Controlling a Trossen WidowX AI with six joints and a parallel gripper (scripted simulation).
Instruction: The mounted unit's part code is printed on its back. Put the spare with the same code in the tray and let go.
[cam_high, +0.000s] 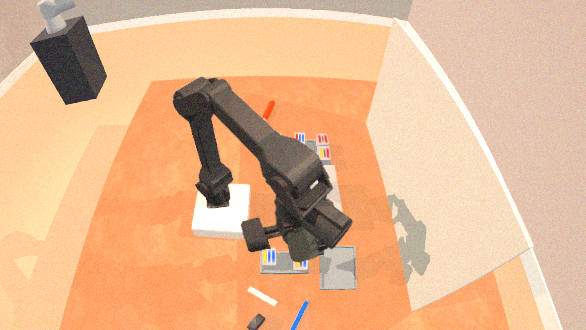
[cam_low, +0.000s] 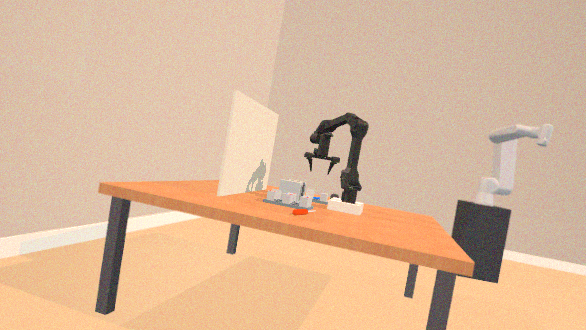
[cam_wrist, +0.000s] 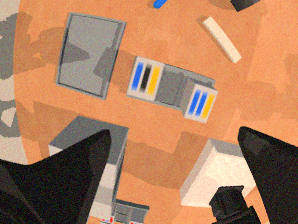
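The hand (cam_low: 320, 164) is hanging wide apart, grasping nothing, above two spare blocks (cam_wrist: 172, 88) lying just beside the grey tray (cam_wrist: 91, 54) on the worktop (cam_low: 390, 232) — their stripes showing blue-black-yellow and blue-blue-yellow, no readable writing.

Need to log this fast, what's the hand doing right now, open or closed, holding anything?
Hand: open wide, holding nothing, hanging above the spares beside the tray.
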